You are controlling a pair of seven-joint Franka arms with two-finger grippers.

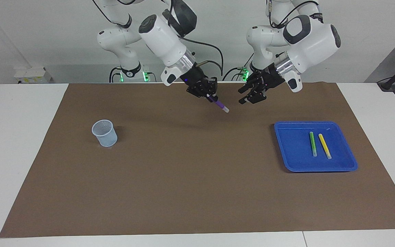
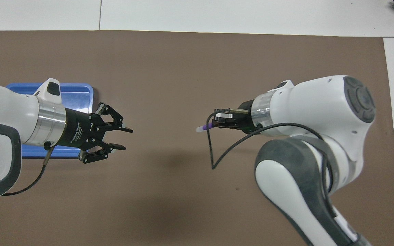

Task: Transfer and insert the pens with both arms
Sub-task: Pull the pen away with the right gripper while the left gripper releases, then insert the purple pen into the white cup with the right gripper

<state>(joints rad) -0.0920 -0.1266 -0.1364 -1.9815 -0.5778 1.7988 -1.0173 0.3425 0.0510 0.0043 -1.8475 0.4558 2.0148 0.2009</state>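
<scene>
Right gripper (image 1: 210, 96) clamped on purple pen (image 1: 220, 104), up over mat (image 1: 190, 178) centre. Left gripper (image 1: 243, 96) facing it, fingers spread, holding nothing. Green pen (image 1: 313, 144), yellow pen (image 1: 324, 146) lying in blue tray (image 1: 286, 151).

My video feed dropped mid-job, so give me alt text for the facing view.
The right gripper holds the slim purple marker pen above the brown mat, pale cap pointing at the open, empty left gripper. The green pen and yellow pen lie in the blue plastic tray; the pale mesh cup stands empty.
</scene>
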